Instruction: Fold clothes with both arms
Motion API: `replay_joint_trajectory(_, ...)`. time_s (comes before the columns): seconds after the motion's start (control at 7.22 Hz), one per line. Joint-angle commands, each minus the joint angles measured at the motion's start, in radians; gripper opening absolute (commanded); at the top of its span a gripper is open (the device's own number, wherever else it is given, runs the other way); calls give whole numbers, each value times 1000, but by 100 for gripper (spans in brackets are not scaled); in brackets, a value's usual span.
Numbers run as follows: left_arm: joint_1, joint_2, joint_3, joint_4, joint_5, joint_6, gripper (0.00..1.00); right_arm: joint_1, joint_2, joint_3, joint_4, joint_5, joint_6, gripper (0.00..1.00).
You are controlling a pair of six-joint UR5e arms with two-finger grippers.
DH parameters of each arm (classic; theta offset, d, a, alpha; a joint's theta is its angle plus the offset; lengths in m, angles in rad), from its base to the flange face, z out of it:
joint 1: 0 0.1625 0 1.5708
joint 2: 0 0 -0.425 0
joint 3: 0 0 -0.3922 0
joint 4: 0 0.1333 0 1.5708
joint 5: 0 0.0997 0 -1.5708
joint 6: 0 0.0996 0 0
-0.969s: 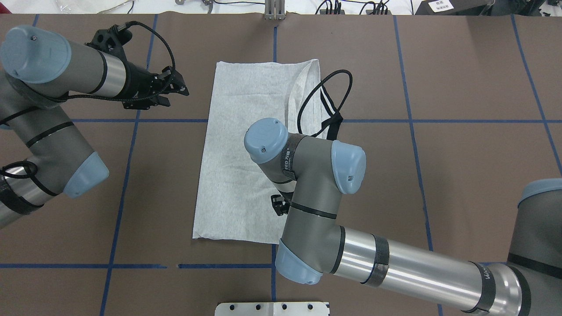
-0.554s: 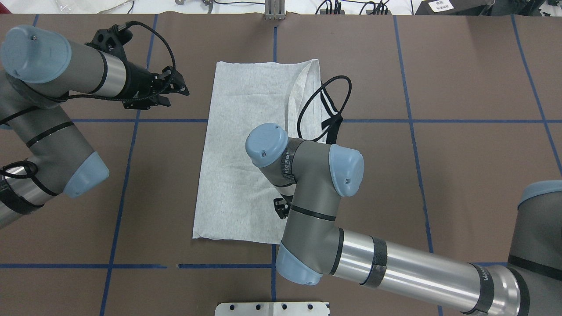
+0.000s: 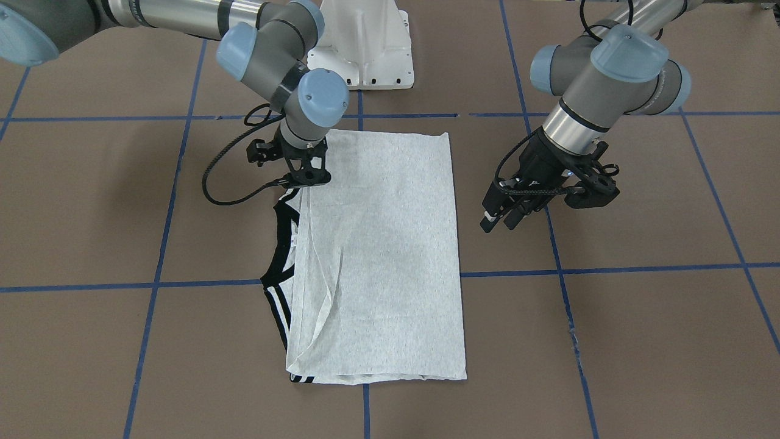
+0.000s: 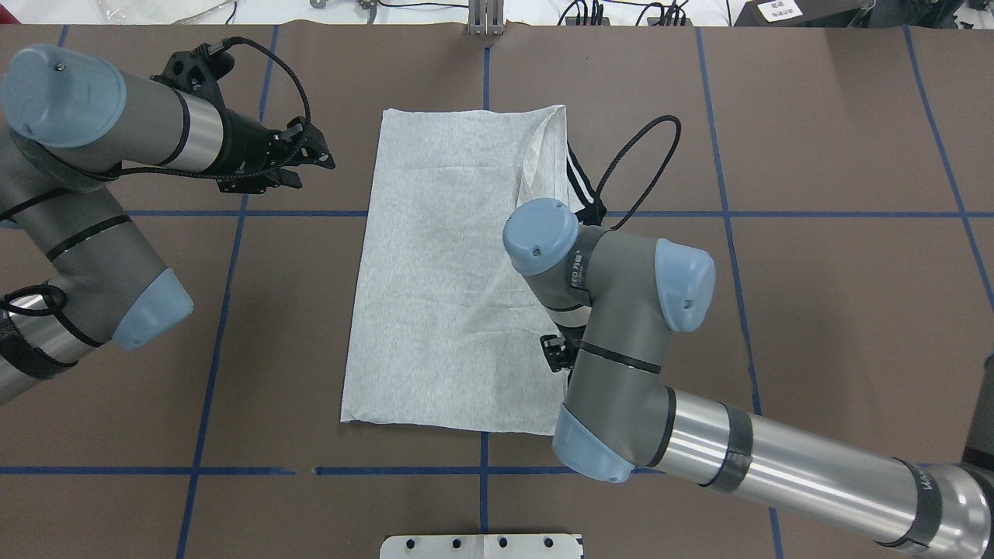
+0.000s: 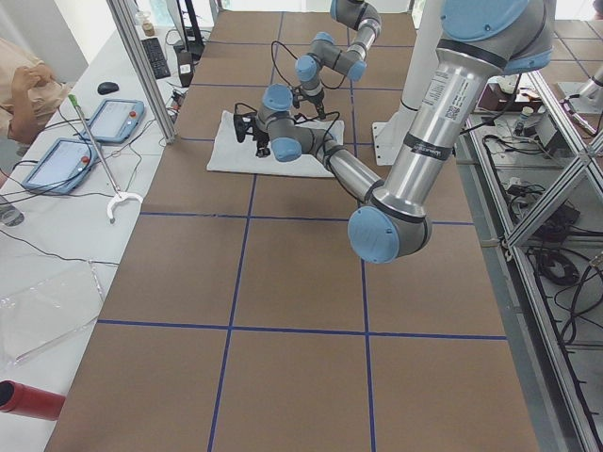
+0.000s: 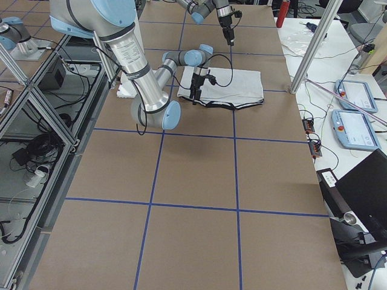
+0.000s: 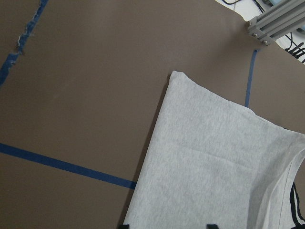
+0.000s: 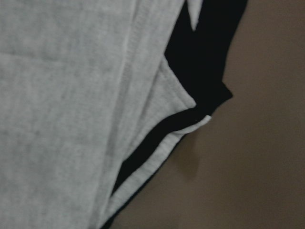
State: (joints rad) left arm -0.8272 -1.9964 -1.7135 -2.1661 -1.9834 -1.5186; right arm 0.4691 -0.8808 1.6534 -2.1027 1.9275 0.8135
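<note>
A brown tabletop (image 4: 839, 116) is marked into big squares by blue tape lines (image 4: 839, 213). A white pedestal base (image 3: 365, 42) stands at its robot-side edge. Along the opposite edge of the tabletop runs a white side bench (image 5: 57, 235). On it lie two grey-blue handheld control tablets (image 5: 115, 120) (image 5: 57, 165), a black keyboard (image 5: 155, 56), a mouse (image 5: 108, 88), a long reaching stick with a white claw (image 5: 94, 155), a clear plastic tray (image 5: 47, 306) and a red cylinder (image 5: 28, 400). A person's arm (image 5: 24, 85) shows beyond the bench. An aluminium post (image 5: 141, 66) rises at the tabletop's edge.
</note>
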Motion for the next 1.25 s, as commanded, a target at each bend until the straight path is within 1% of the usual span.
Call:
replay_joint_trajectory(0.0, 0, 1, -6, 0, 0, 0, 62, 14, -8, 49, -11, 2, -19, 100)
replay_joint_trajectory(0.14, 0, 1, -8, 0, 2, 0, 62, 34, 32, 17, 4, 2, -16, 100)
replay_joint_trajectory(0.28, 0, 1, -8, 0, 2, 0, 62, 60, 105, -73, 56, 4, -4, 100)
replay_joint_trajectory(0.42, 0, 2, -6, 2, 2, 0, 62, 92, 164, -168, 117, 24, -4, 100)
replay_joint_trajectory(0.55, 0, 1, -8, 2, 0, 0, 62, 126, 195, -258, 236, 25, -2, 100)
replay_joint_trajectory(0.69, 0, 2, -6, 2, 0, 0, 62, 160, 257, -394, 324, 25, 3, 100)
replay_joint_trajectory(0.83, 0, 2, -6, 2, 0, 0, 63, 186, 331, -522, 373, 24, 9, 100)
replay_joint_trajectory(0.97, 0, 2, -6, 2, 0, 0, 65, 213, 342, -576, 441, 21, 30, 100)
replay_joint_trajectory(1.11, 0, 2, -3, 2, 0, 0, 65, 230, 342, -615, 478, 18, 29, 100)
